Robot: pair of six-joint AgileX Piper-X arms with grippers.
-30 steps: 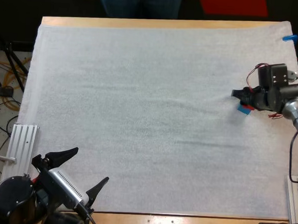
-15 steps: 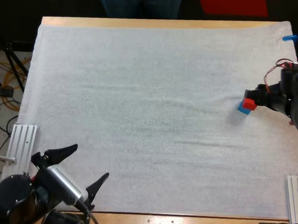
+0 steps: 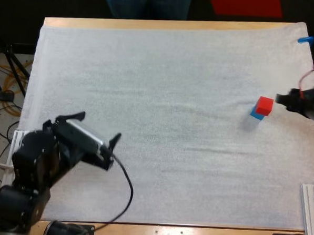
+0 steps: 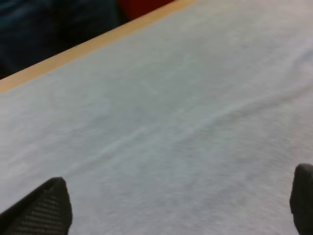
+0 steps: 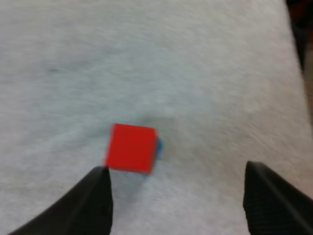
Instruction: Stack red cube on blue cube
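Placement held: red cube (image 3: 264, 105) on blue cube (image 3: 257, 116); my right gripper (image 5: 174, 169) gaped empty; I judged straight retreat safest.

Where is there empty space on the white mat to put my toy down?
The middle of the mat is all bare, between the left gripper and the red cube. Crowded spots: the right side, where the red cube sits on the blue cube by the open right gripper, and the near left corner.
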